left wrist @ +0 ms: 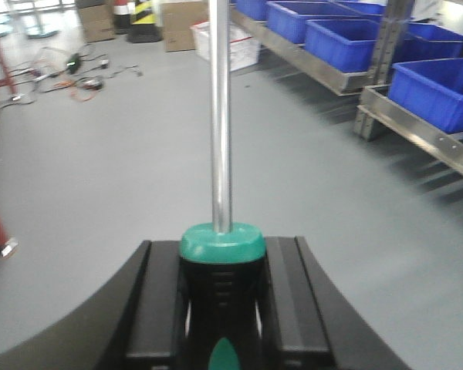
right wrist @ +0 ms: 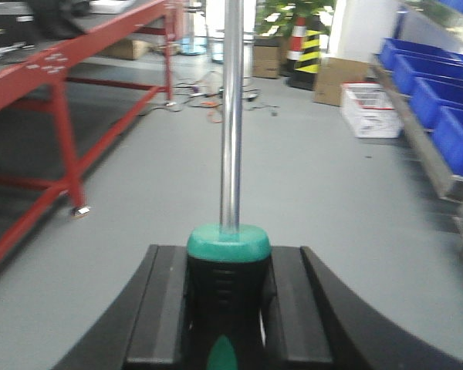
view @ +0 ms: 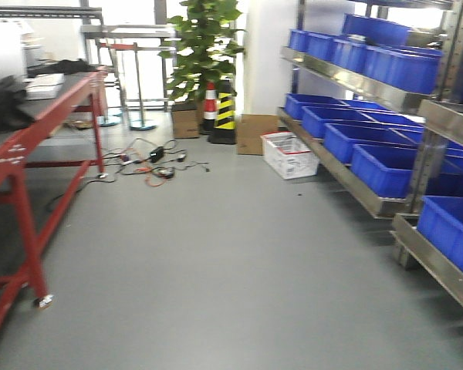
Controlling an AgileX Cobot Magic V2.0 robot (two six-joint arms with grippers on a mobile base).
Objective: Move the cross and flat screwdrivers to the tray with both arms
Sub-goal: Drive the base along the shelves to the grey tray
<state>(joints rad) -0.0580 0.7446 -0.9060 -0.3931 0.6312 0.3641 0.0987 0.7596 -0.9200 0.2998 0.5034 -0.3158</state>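
Observation:
My left gripper [left wrist: 221,266] is shut on a screwdriver [left wrist: 221,154] by its black-and-green handle, the silver shaft pointing straight ahead and out of the top of the left wrist view. My right gripper [right wrist: 228,270] is shut the same way on the other screwdriver [right wrist: 231,139], shaft running forward over the grey floor. The tips are cut off, so I cannot tell cross from flat. The tray is out of view. Neither arm shows in the front view.
A red-framed workbench [view: 31,146] runs along the left. Steel shelving [view: 370,193] with blue bins [view: 386,158] lines the right. Ahead lie loose cables [view: 150,162], a white crate [view: 289,154], cardboard boxes [view: 255,132], a striped cone [view: 224,108] and a potted plant [view: 204,46].

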